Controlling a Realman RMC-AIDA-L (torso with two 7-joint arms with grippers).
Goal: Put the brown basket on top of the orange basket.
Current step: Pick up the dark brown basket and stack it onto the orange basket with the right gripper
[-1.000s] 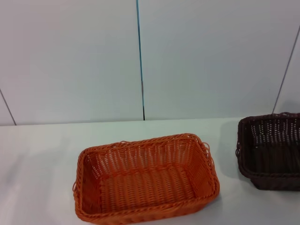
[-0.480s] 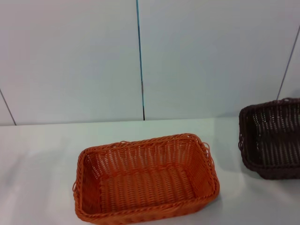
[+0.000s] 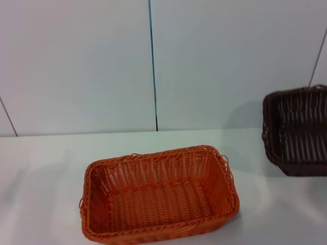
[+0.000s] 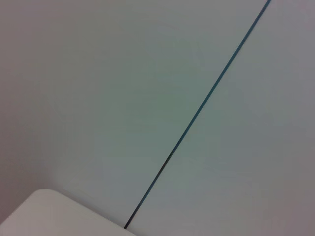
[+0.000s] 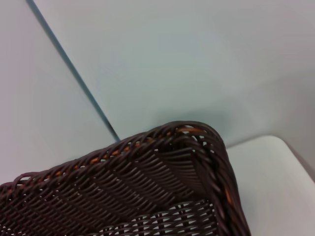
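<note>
The orange basket [image 3: 158, 199] stands empty on the white table, in the near middle of the head view. The brown basket [image 3: 299, 132] hangs in the air at the far right, above the table and tilted, with its open side turned up and toward the head camera. The picture's right edge cuts it off. Its braided rim and woven wall [image 5: 123, 191] fill the lower part of the right wrist view. Neither gripper shows in any view, so what carries the brown basket is hidden.
The white table [image 3: 41, 168] runs back to a pale panelled wall with a dark vertical seam [image 3: 153, 66]. The left wrist view holds only that wall and a rounded table corner [image 4: 44, 216].
The brown basket has risen from the table at the right and tilted further over, now hanging in front of the wall. The orange basket has not moved.
</note>
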